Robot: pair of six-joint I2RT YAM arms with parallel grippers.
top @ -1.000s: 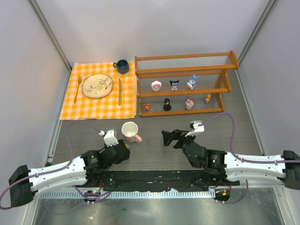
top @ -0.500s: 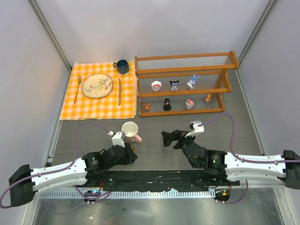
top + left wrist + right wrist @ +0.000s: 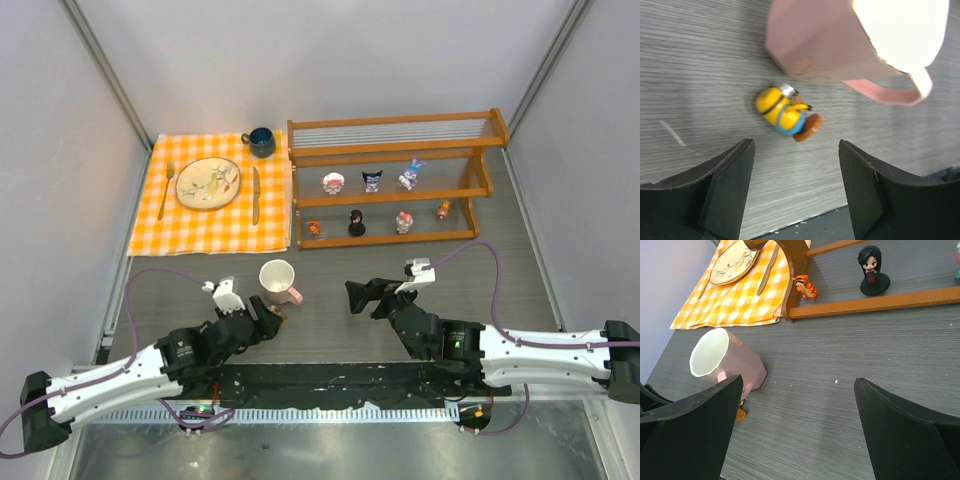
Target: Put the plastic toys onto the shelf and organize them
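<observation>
Lying beside, perhaps touching, mug (image 3: 840,45): yellow figurine (image 3: 782,112)

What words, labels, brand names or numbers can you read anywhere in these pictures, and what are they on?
None: no view shows any readable text.
On the pink mug: a faint orange mark on its side, too blurred to read.
On the plate: a drawn pattern only, no letters visible.
On the yellow toy and the black-haired toy on the shelf: no lettering to make out.
</observation>
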